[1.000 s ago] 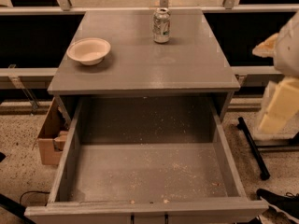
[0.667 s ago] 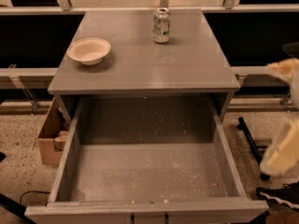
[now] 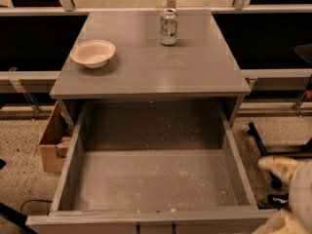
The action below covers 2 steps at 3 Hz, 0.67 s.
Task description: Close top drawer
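The gripper (image 3: 291, 191) sat at the lower right corner of the view, a blurred cream and white shape low over the speckled floor (image 3: 19, 174). Whether it was open or closed could not be told, and it held nothing that could be made out. It hung just beside the front right corner of the top drawer (image 3: 146, 177), outside the drawer's right wall; contact with that corner could not be judged.

The top drawer stood pulled fully out toward the camera, to the left of the gripper. Its gray inside lay bare apart from pale crumbs scattered over the bottom. Along the lower edge of the view its flat front showed only from above, with two short black bits of the handle (image 3: 138, 227) near the middle of that edge.

Behind the drawer, the gray cabinet top (image 3: 195, 72) carried a pale bowl (image 3: 93, 52) near its left edge and an upright can (image 3: 168, 27) near the middle of its back edge, well apart from each other. A cardboard box (image 3: 50, 145) rested on the floor against the cabinet's left side.
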Available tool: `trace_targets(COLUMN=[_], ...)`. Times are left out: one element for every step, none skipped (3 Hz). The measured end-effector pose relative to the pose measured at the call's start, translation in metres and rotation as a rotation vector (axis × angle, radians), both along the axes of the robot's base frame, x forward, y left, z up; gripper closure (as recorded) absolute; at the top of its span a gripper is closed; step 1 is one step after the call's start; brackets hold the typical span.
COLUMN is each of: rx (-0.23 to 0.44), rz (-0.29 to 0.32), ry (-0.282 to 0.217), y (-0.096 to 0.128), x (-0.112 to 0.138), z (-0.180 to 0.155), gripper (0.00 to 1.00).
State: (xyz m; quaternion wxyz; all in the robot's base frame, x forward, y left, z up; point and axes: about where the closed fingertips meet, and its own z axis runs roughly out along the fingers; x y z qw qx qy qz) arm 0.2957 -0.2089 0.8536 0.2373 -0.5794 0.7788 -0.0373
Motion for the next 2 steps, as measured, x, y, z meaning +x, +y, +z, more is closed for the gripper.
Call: trace_targets(rx=[0.027, 0.073], rz=[0.002, -0.034], ry=[0.087, 0.219], y=[0.006, 0.001], x=[-0.035, -0.083], z=[-0.075, -0.153], gripper=[0.48, 0.73])
